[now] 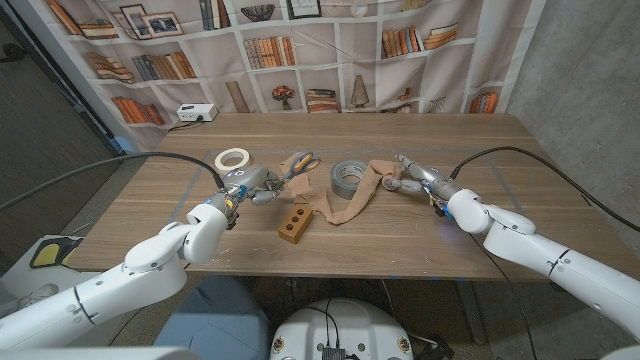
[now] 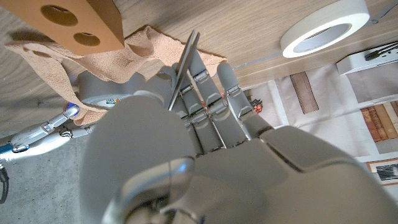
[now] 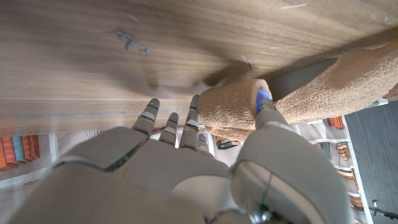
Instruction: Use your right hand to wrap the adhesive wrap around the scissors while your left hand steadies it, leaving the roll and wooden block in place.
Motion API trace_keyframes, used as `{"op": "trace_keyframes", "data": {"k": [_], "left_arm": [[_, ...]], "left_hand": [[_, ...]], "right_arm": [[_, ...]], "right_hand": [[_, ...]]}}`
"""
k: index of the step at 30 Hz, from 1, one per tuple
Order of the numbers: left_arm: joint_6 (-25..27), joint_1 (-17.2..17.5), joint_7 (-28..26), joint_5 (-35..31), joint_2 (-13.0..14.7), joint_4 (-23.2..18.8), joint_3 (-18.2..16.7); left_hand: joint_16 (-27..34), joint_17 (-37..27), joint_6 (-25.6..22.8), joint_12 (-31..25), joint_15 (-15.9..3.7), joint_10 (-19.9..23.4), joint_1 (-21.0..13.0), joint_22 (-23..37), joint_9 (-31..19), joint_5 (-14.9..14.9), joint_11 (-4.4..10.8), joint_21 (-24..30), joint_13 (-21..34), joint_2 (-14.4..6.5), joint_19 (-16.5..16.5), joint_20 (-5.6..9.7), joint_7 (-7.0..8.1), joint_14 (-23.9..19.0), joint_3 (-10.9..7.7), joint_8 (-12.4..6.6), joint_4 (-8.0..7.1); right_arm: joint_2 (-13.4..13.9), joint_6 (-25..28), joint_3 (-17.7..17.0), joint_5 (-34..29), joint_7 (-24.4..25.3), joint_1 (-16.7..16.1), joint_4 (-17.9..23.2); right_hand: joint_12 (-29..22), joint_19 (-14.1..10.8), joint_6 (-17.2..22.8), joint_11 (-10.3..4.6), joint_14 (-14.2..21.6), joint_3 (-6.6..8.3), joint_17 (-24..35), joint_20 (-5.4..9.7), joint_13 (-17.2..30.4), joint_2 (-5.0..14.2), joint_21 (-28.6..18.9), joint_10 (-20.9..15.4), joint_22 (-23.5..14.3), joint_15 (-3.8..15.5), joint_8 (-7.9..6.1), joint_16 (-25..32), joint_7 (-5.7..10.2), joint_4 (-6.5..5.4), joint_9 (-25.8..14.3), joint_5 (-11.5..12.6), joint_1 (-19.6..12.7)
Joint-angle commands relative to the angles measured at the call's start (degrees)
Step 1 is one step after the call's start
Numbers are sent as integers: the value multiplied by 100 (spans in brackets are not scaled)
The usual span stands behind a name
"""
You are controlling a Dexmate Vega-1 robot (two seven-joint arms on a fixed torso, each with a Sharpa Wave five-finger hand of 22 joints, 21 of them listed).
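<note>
Spanning everything: surface [image 1: 400, 230], wooden, carrying every item below.
Backdrop: bookshelf-printed curtain [image 1: 300, 60] beyond the far edge of the surface, well past both robot hands.
Adhesive wrap: tan strip [image 1: 352, 205], running from the right robot hand across to the scissors; draped loosely, one end bunched by the wooden block; in the left wrist view [image 2: 130, 56] lying just past the left robot hand's fingertips, against the block.
Left robot hand: [image 1: 248, 184] closed on the scissors, fingers curled around the blades in the left wrist view [image 2: 205, 112]; holding them above the surface.
Right robot hand: [image 1: 408, 176] open at the far end of the adhesive wrap; in the right wrist view [image 3: 186, 149] thumb tip pressed on a rolled tan end [image 3: 239, 102], other fingers spread toward the surface.
Grey roll: tape roll [image 1: 349, 175], lying flat between the two robot hands, nearer the right one, with the wrap passing beside it.
White roll: masking tape [image 1: 233, 158] just beyond the left robot hand, flat on the surface; seen also in the left wrist view [image 2: 323, 28].
Wooden block: [image 1: 294, 226] with three holes on top, just inward of the left robot hand, nearer the robot; also [image 2: 81, 22].
Scissors: yellow-handled [image 1: 298, 163], handles sticking out beyond the left robot hand's fingers; blade edge visible [image 2: 185, 62].
</note>
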State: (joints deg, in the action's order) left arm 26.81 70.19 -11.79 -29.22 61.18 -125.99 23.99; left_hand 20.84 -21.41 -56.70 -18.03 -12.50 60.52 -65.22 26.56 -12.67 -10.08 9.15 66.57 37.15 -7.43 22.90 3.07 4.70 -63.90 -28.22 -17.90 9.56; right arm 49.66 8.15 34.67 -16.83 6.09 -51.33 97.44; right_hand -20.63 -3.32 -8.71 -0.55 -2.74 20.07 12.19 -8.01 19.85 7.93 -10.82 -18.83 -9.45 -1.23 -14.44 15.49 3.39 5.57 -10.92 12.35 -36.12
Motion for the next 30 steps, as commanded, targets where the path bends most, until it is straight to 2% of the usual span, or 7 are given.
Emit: {"op": "trace_keyframes", "data": {"k": [1,3,5,10,18,22,30], "left_arm": [[-13,-55,12,-10,-35,19,64],[-17,-54,5,-6,-38,21,63],[-18,-57,1,-10,-40,24,66],[-14,-63,3,-13,-40,24,67],[8,-48,-9,-7,-45,20,62],[15,-39,-10,1,-39,21,56],[9,-37,-34,10,-49,34,60]], "left_hand": [[-19,-19,-57,5,-87,113,6,1,-20,-11,56,64,37,-20,-25,14,1,-119,-61,-24,1],[-21,-22,-62,10,-95,117,0,-6,-20,-12,55,75,33,-18,-24,22,7,-119,-66,-24,7],[-27,-23,-58,16,-89,105,6,-15,-21,-12,60,86,43,-22,-32,18,11,-115,-69,-20,1],[-33,-31,-64,18,-84,126,13,-36,-23,-11,59,113,50,-19,-43,16,5,-119,-75,-17,-1],[-38,-44,-69,36,-86,133,23,-70,-25,-11,65,156,51,-17,-52,16,8,-131,-84,-10,-4],[-42,-52,-75,44,-93,138,18,-89,-26,-12,78,180,55,-12,-60,17,13,-136,-92,-7,4],[-50,-70,-78,63,-93,153,17,-133,-30,-12,69,234,57,-1,-79,19,-1,-146,-103,4,9]], "right_arm": [[-169,-246,-134,477,452,-205,-103],[-191,-185,-136,481,499,-225,-82],[-222,-213,-149,515,579,-261,-96],[-308,-259,-203,506,916,-355,-118],[-463,-703,-406,690,1475,-545,-258],[-561,-934,-520,766,1768,-637,-328],[-671,-1237,-737,1013,1995,-763,-368]], "right_hand": [[-112,-93,414,-260,119,128,20,141,97,273,-31,-331,-20,219,-80,90,178,-25,10,77,49],[-125,-138,633,-303,177,250,22,235,129,348,-35,-403,-20,308,-117,120,319,-13,13,122,-18],[-154,-220,897,-442,284,489,36,344,178,398,-48,-538,-20,421,-150,179,398,-5,15,208,-168],[-252,-421,1444,-622,496,884,52,445,265,395,-69,-906,-18,609,-229,297,470,48,11,342,-481],[-438,-665,1881,-960,941,1352,125,637,377,426,-81,-1532,-18,939,-218,571,590,46,5,464,-937],[-541,-816,2153,-1071,1113,1458,183,677,428,411,-96,-1856,-20,1039,-229,712,617,3,4,475,-1094],[-672,-937,2496,-1151,1339,1489,242,693,486,392,-94,-2202,-21,1123,-248,875,668,-2,3,460,-1240]]}}
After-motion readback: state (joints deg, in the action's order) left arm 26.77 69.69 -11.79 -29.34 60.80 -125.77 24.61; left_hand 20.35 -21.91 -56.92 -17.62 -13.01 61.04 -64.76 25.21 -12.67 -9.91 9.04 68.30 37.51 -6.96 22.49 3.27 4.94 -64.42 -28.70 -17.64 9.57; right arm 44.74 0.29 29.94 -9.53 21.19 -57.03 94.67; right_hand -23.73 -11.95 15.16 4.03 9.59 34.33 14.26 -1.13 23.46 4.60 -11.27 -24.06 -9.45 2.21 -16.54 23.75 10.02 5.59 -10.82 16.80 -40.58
